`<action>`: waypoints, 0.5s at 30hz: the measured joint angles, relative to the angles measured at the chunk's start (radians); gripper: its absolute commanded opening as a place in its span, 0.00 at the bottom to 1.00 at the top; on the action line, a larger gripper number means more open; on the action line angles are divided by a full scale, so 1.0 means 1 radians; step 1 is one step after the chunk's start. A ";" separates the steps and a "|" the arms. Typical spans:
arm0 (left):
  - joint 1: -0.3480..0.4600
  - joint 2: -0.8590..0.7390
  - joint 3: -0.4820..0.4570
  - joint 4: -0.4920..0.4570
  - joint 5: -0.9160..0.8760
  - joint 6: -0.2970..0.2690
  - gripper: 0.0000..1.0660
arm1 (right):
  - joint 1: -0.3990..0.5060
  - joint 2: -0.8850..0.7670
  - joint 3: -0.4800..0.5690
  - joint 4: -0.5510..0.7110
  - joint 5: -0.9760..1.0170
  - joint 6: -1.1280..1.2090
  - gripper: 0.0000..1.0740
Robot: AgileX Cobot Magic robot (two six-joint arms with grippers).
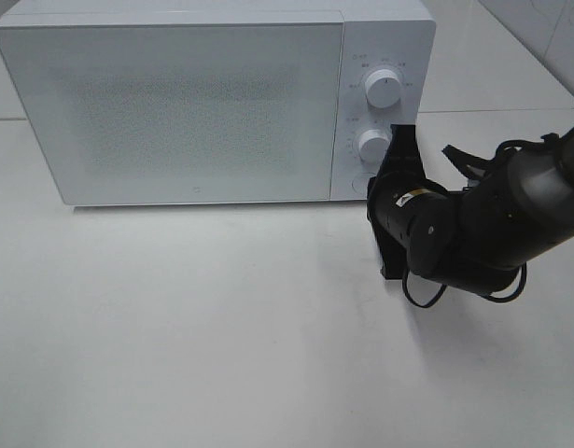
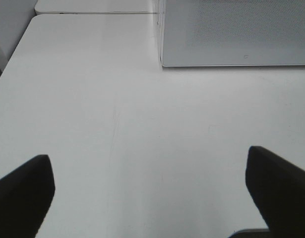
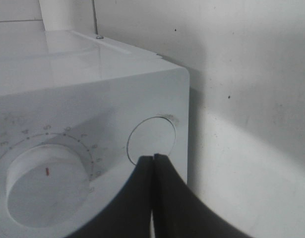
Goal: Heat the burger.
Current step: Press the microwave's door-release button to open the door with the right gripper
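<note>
Bright, cool, even light from overhead nearly washes out the white table [image 1: 175,355]. A thin soft shadow runs along the foot of the microwave [image 1: 175,112], a fainter one under the black arm [image 1: 492,224]. The microwave front looks grainy. In the right wrist view its top gleams, a broad shadow falls beside it, and the right gripper [image 3: 153,158], close to the lens, blurs black. The left gripper [image 2: 148,156] shows as soft-edged dark shapes.

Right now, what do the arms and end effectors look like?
Right arm: glossy black rounded links, loose black cables, small pale label. Right end effector: tapered black fingers. Left end effector: two dark, blunt fingers; its arm is out of view.
</note>
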 measured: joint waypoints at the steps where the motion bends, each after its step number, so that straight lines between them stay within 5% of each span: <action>1: 0.000 0.000 0.000 0.000 0.000 0.000 0.94 | -0.002 0.013 -0.017 -0.008 0.000 -0.001 0.00; 15: 0.000 0.000 0.000 0.000 0.000 0.000 0.94 | -0.036 0.067 -0.075 -0.018 0.011 -0.001 0.00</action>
